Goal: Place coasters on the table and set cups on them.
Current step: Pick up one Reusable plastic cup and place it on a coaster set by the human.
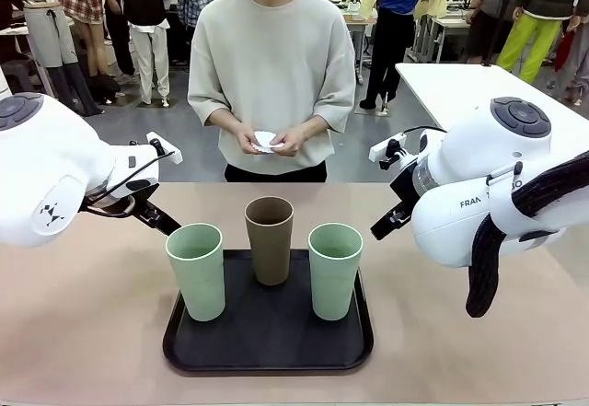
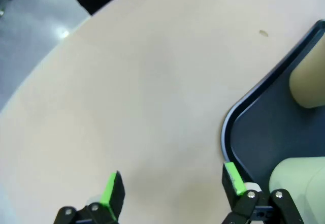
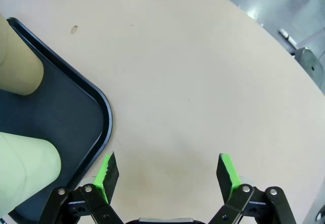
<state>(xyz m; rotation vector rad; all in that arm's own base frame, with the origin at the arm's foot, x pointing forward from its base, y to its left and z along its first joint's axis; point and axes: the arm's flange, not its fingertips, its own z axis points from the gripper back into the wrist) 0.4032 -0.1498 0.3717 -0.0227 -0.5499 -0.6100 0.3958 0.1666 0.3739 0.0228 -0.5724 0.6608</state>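
Above the desk (image 1: 83,332), one at each side of the black tray (image 1: 267,365), the left gripper (image 2: 172,181) and right gripper (image 3: 166,165) hover with jaws wide apart, empty. On the tray stand the left green cup (image 1: 196,272), brown cup (image 1: 270,240) and right green cup (image 1: 335,272). At the far side, the person's hands (image 1: 294,139) hold the white coasters (image 1: 264,139).

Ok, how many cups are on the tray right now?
3, all upright: the left green cup, the brown cup at the back middle, the right green cup. None hidden.

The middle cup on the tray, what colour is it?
Brown. The tall matte tapered middle cup shows best in the front view.
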